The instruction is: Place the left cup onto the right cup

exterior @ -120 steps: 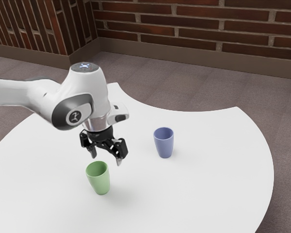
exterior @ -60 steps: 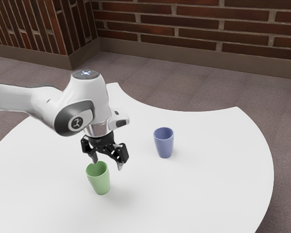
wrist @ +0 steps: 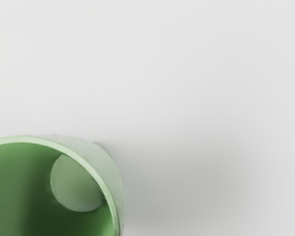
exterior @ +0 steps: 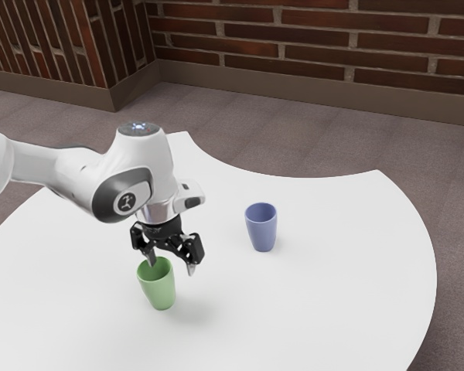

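While the arm (exterior: 77, 174) reaches in from the exterior view's left, its hand points straight down over the nearer of two cups. The jaws are spread apart and grip nothing.

That nearer cup is the green cup (exterior: 156, 283), the task's left one. It stands upright on the white worktop (exterior: 332, 309), mouth up and long axis vertical. The wrist view looks down into it (wrist: 19, 196), past the rim to the pale floor inside, which confirms it is not tipped. One finger seems to hang over the mouth and the other just outside the wall on the side toward the exterior view's right (the rim hides part of the nearer tip, so this is a guess). I read that straddle as preparation for pinching the wall when the jaws close, which would keep the cup vertical when lifted.

Well apart, further to the exterior view's right, the blue cup (exterior: 261, 226) also stands upright with its mouth up. That leaves its open rim ready to take the green cup from above.
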Tool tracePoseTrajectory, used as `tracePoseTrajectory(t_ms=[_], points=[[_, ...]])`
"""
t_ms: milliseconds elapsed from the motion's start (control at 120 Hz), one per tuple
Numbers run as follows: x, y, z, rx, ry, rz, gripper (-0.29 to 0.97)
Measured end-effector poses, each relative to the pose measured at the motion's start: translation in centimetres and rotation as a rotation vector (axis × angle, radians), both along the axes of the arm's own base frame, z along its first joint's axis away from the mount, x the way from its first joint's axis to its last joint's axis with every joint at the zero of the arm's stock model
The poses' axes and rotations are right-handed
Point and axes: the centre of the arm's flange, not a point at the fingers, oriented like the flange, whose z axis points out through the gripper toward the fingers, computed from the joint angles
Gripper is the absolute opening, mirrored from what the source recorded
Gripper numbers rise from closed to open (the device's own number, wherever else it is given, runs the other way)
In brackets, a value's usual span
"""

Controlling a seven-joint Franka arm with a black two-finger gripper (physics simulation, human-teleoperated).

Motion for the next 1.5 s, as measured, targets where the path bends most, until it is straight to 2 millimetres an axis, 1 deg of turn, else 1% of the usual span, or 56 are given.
tracePoseTrajectory(t_ms=[158, 500, 767, 900, 1067, 1150, 1267, 1500], points=[[0.2, 0.4, -0.6, -0.002, 0.003, 0.006, 0.68], [0.4, 0.2, -1.6, -0.006, 0.014, -0.001, 0.68], [0.5, -0.1, -3.5, -0.011, 0.035, -0.007, 0.68], [0.7, 0.4, -4.4, -0.014, 0.042, 0.003, 0.68], [1.0, 1.1, -5.0, -0.013, 0.040, 0.010, 0.67], [1.0, 1.0, -5.1, -0.012, 0.038, 0.006, 0.63], [1.0, 1.0, -5.3, -0.011, 0.038, 0.004, 0.54], [1.1, 1.0, -5.7, -0.013, 0.039, 0.003, 0.33]])
